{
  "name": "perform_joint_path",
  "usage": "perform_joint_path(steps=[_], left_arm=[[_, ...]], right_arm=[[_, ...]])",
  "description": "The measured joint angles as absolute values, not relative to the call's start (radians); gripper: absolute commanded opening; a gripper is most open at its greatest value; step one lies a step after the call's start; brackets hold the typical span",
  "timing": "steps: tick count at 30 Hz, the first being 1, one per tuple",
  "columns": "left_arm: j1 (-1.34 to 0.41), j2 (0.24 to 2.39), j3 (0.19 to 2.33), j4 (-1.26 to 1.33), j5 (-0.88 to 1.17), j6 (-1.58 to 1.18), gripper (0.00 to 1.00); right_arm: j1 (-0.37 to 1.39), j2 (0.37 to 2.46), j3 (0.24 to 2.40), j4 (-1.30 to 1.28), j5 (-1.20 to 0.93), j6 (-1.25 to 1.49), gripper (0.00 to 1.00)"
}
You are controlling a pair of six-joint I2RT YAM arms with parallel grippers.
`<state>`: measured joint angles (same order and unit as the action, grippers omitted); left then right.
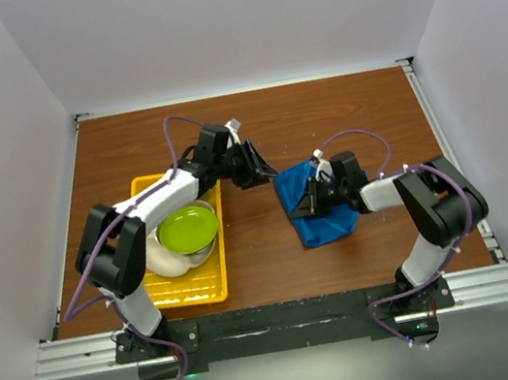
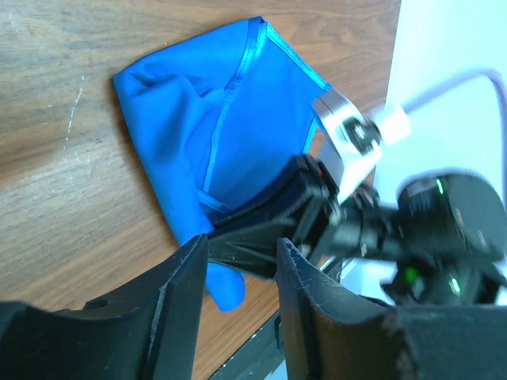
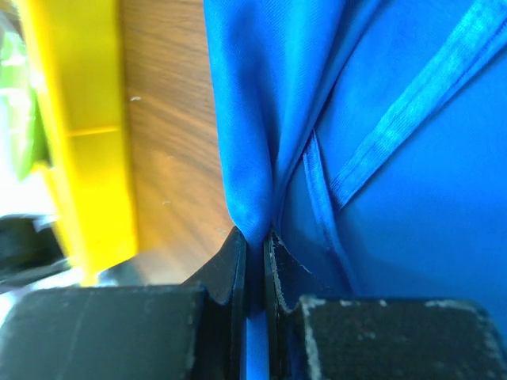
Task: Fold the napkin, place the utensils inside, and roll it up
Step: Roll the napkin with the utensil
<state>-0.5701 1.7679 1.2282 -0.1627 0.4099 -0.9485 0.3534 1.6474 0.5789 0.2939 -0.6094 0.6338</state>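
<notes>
The right end effector [image 3: 255,241] pinches a raised fold of the bright blue napkin [image 1: 325,227], its fingers pressed together on the cloth near the napkin's left side. The napkin lies rumpled and partly folded on the wooden tabletop [image 1: 252,121], right of centre and apart from the yellow tray [image 1: 193,291]. The left end effector [image 1: 263,173] hangs just beside the napkin's far left corner, its fingers spread with nothing between them. A bowl [image 1: 188,229] with a lime-green inside sits on the tray, beside the left arm.
</notes>
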Motion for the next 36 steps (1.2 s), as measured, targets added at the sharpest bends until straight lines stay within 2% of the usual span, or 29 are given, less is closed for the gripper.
perform_joint_path(steps=[5,13,16,20,23,29,36], left_arm=[[-0.581,1.768,1.227,-0.162,0.411,-0.922,0.41],[-0.59,1.748,1.222,-0.19,0.377,-0.851,0.39],[-0.59,1.736,1.205,-0.187,0.369,-0.844,0.33],[-0.594,1.746,1.194,-0.173,0.37,-0.845,0.18],[-0.601,1.784,1.195,-0.132,0.374,-0.85,0.12],[-0.625,1.917,1.202,-0.089,0.387,-0.853,0.06],[-0.638,1.977,1.2,-0.035,0.385,-0.854,0.0]], right_arm=[[0.325,1.795,0.655,0.336,-0.82,0.636,0.0],[0.342,1.871,0.84,0.118,-0.902,0.499,0.0],[0.342,1.879,0.862,0.072,-0.928,0.451,0.0],[0.342,1.878,0.842,0.058,-0.939,0.427,0.0],[0.341,1.876,0.791,0.096,-0.961,0.426,0.0],[0.337,1.845,0.729,0.135,-0.968,0.428,0.0],[0.33,1.839,0.706,0.164,-0.971,0.437,0.0]])
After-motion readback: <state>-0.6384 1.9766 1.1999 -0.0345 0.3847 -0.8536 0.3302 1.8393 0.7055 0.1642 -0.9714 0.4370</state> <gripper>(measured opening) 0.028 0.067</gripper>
